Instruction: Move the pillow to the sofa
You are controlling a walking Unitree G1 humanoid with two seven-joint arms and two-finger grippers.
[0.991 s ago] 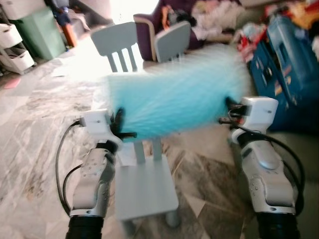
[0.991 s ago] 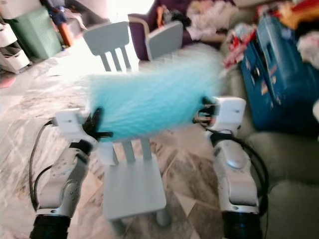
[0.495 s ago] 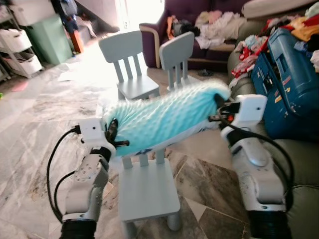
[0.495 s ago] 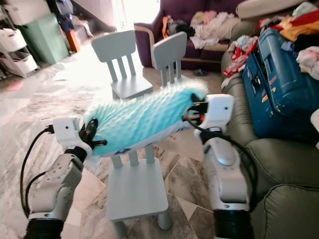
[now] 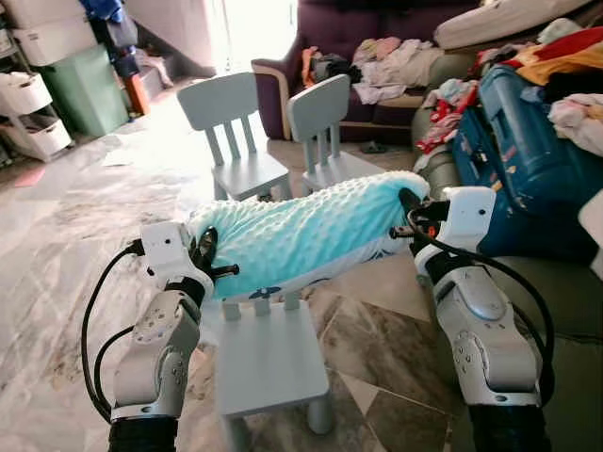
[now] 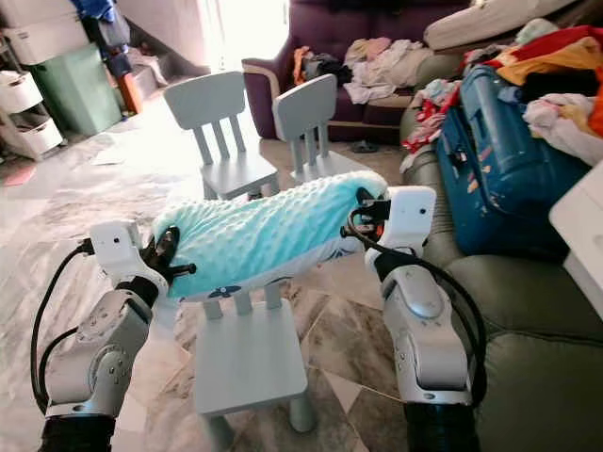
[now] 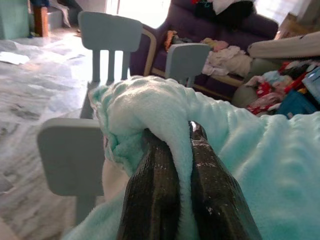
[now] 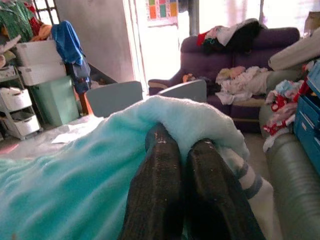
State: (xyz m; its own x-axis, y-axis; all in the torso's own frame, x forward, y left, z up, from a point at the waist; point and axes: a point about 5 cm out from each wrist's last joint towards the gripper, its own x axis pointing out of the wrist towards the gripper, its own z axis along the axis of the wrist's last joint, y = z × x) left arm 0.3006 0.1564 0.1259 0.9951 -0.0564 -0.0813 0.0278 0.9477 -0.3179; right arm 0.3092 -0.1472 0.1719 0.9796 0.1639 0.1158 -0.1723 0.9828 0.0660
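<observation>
A long turquoise dotted pillow point(image 5: 306, 234) hangs between my two arms, above a small grey chair point(image 5: 268, 358). My left gripper point(image 5: 209, 256) is shut on the pillow's left end, whose fluffy cloth point(image 7: 150, 107) bunches around the black fingers point(image 7: 152, 175). My right gripper point(image 5: 411, 218) is shut on the right end, where the fabric point(image 8: 190, 117) folds over its fingers point(image 8: 160, 165). A grey-green sofa point(image 6: 528, 330) stands at my right, beside the right arm. A purple sofa point(image 5: 363, 52) heaped with clothes is at the far side of the room.
Two more small grey chairs point(image 5: 240, 132) point(image 5: 325, 127) stand ahead on the marble floor point(image 5: 66, 235). A blue suitcase point(image 5: 518, 160) and piled clothes point(image 6: 556, 66) lie on the grey-green sofa's far part. White drawers point(image 5: 28, 108) and a green bin point(image 5: 85, 85) are at far left.
The view has swung and sharpened as I move; more of the grey-green sofa and the suitcase show at the right. The pillow stays held at both ends, at about the same height.
</observation>
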